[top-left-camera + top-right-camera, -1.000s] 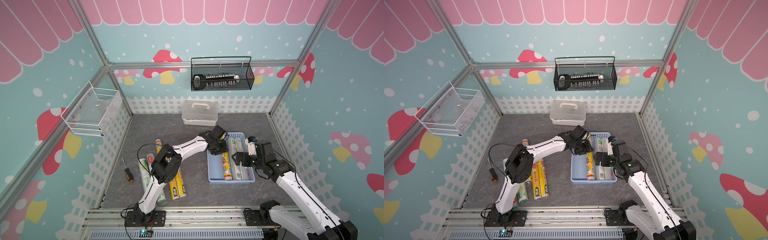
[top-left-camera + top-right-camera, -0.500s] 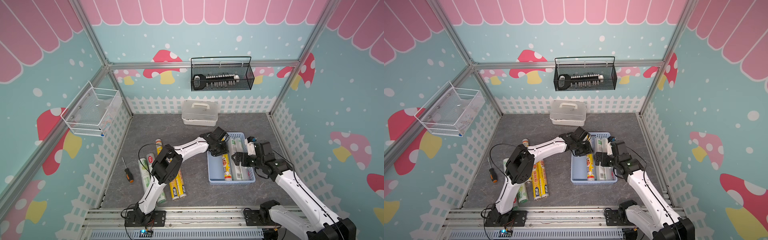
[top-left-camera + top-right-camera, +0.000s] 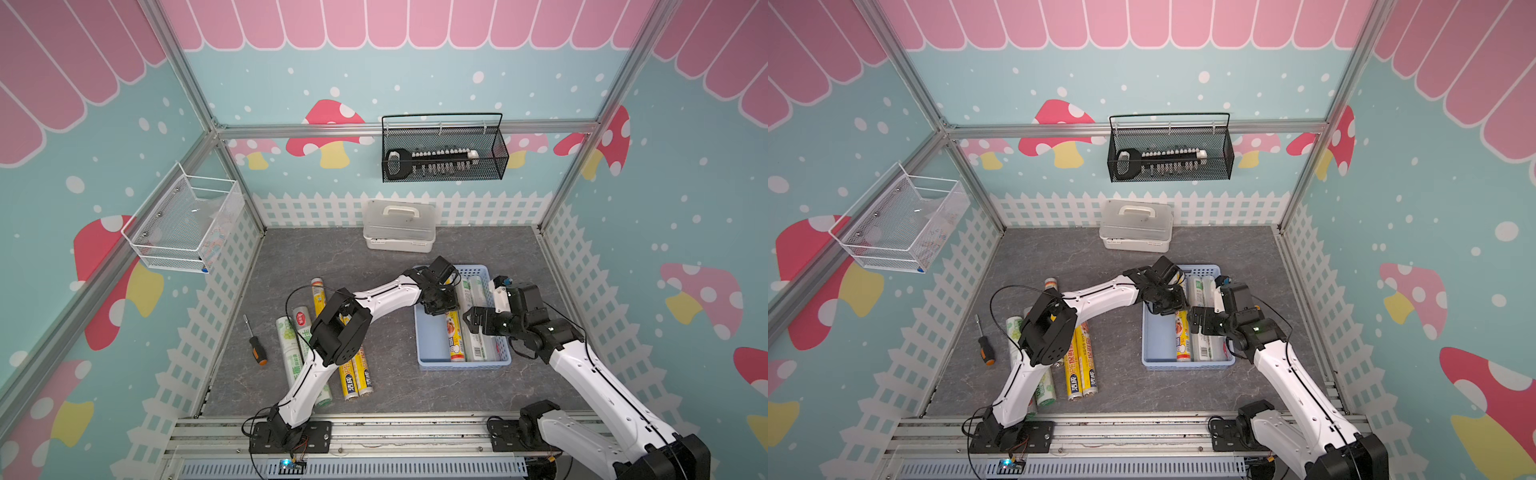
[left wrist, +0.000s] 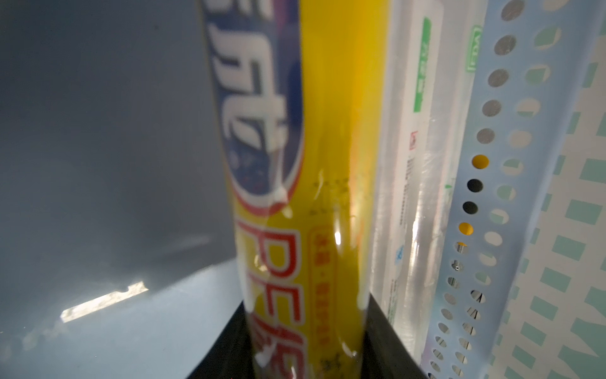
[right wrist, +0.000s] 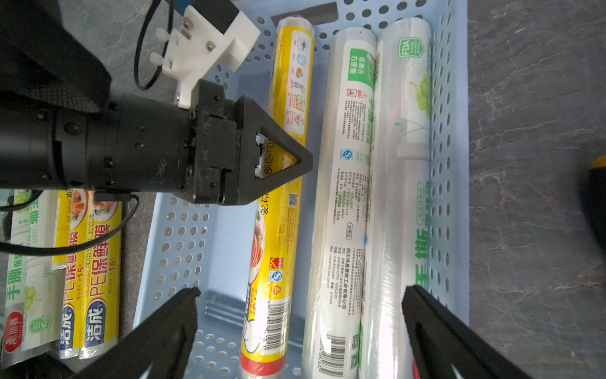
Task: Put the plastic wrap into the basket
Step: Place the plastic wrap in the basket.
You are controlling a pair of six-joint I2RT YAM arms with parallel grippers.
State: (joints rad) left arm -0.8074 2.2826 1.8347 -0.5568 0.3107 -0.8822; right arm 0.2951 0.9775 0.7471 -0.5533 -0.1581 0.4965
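Note:
The light-blue basket (image 3: 463,365) (image 3: 1187,365) (image 5: 183,236) holds three plastic wrap rolls lying side by side. One is yellow (image 3: 454,336) (image 3: 1182,336) (image 5: 278,246) and two are white-and-green (image 3: 478,340) (image 5: 347,197). My left gripper (image 3: 441,305) (image 3: 1167,305) (image 4: 305,305) reaches into the basket, and its black fingers press both sides of the yellow roll (image 4: 328,164). Just above the basket's near half hangs my right gripper (image 3: 471,322) (image 3: 1196,322) (image 5: 300,293), open wide and holding nothing. Several more rolls (image 3: 353,374) (image 5: 88,279) lie on the table to the left, partly under my left arm.
A screwdriver (image 3: 254,343) lies left of the loose rolls. A white lidded box (image 3: 400,226) stands at the back wall. A black wire basket (image 3: 442,151) hangs on the back wall. A white wire basket (image 3: 183,224) hangs on the left wall.

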